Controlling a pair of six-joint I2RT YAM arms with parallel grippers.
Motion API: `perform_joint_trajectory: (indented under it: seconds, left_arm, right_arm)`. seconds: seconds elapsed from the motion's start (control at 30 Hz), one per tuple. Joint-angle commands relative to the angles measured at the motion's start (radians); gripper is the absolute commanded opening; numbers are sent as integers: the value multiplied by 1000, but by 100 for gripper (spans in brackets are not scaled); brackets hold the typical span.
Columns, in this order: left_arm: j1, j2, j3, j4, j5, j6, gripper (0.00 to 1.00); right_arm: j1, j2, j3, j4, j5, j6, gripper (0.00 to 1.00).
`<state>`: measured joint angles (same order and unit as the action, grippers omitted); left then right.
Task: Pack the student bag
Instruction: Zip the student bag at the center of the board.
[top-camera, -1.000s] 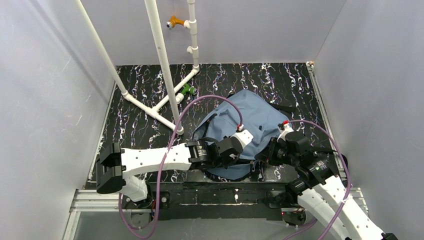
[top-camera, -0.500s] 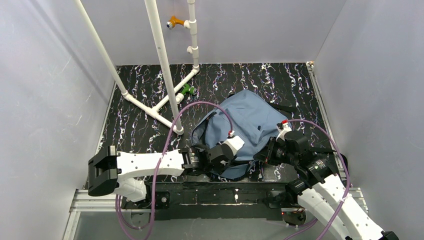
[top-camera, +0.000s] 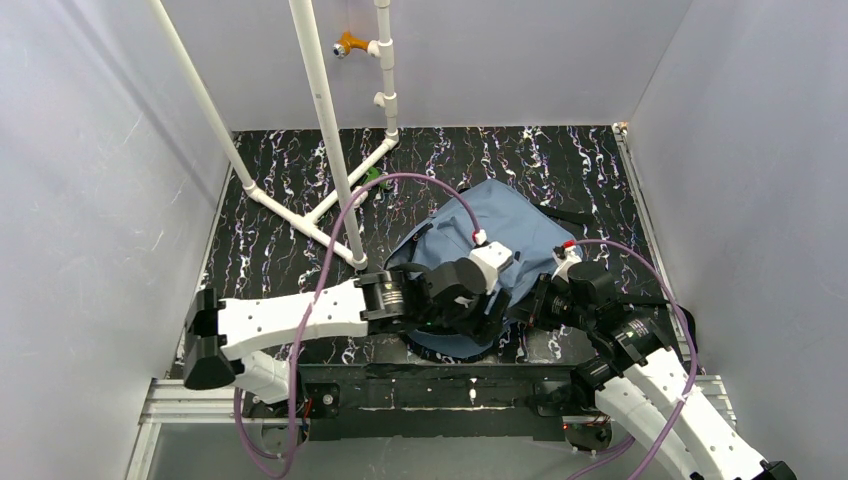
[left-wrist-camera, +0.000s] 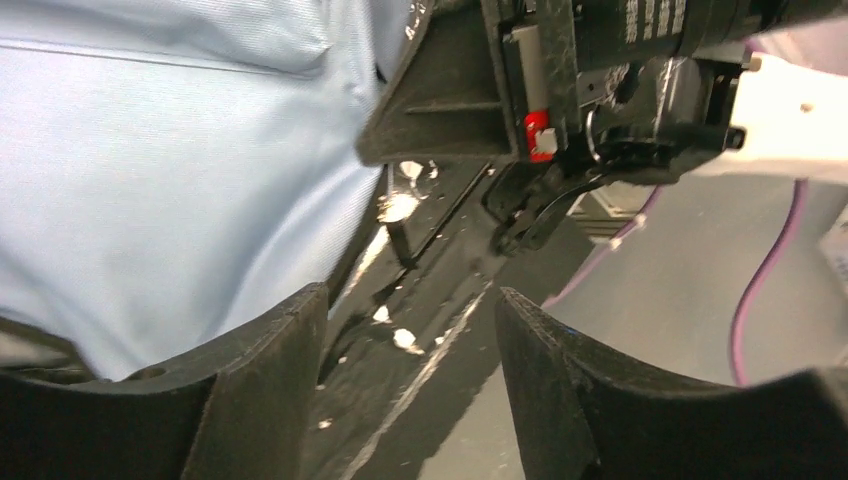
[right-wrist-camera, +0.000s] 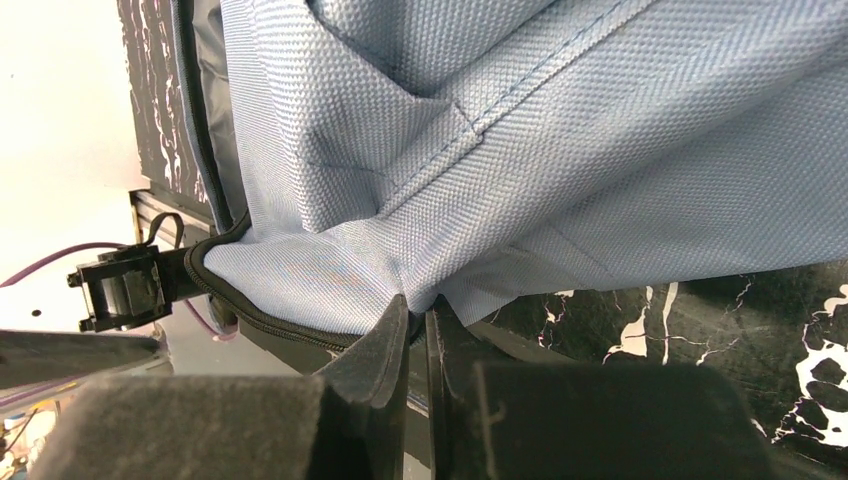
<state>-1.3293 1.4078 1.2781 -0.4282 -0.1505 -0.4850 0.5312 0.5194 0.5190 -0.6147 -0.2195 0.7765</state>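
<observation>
The student bag (top-camera: 505, 235), a dusty-blue backpack with black zipper trim, lies on the black marbled table right of centre. It fills the right wrist view (right-wrist-camera: 560, 150) and the left half of the left wrist view (left-wrist-camera: 150, 180). My right gripper (right-wrist-camera: 418, 318) is shut on a fold of the bag's fabric at its near right edge; in the top view it (top-camera: 535, 305) sits against that edge. My left gripper (left-wrist-camera: 410, 310) is open and empty, hovering at the bag's near edge, over the table's front edge; in the top view it (top-camera: 490, 322) sits over the bag's front part.
A white pipe frame (top-camera: 325, 130) stands at the back left with a green fitting (top-camera: 372, 176) on the table and an orange clip (top-camera: 347, 44) high up. Grey walls close in three sides. The metal front rail (top-camera: 440, 395) runs along the near edge.
My left arm shifted only a little, so its gripper stayed over the bag's front part. The right gripper kept its hold and barely moved.
</observation>
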Motion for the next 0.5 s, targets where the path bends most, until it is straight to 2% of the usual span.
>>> perform_joint_trajectory:
  seconds: [0.0,0.1,0.27,0.47]
  left_arm:
    - [-53,95,55,-52,-82,-243,62]
    - [-86,149,76,-77,-156,-353,61]
    - [-106,223,120,-132,-245,-402,58]
    - [-107,327,203,-207,-344,-415,44]
  right_arm:
    - [4,-6,43,41,-29,22,1]
    - [4,-18,44,27,12,85,1]
    - [4,-11,26,105,13,195,1]
    - [4,22,56,125,32,186,1]
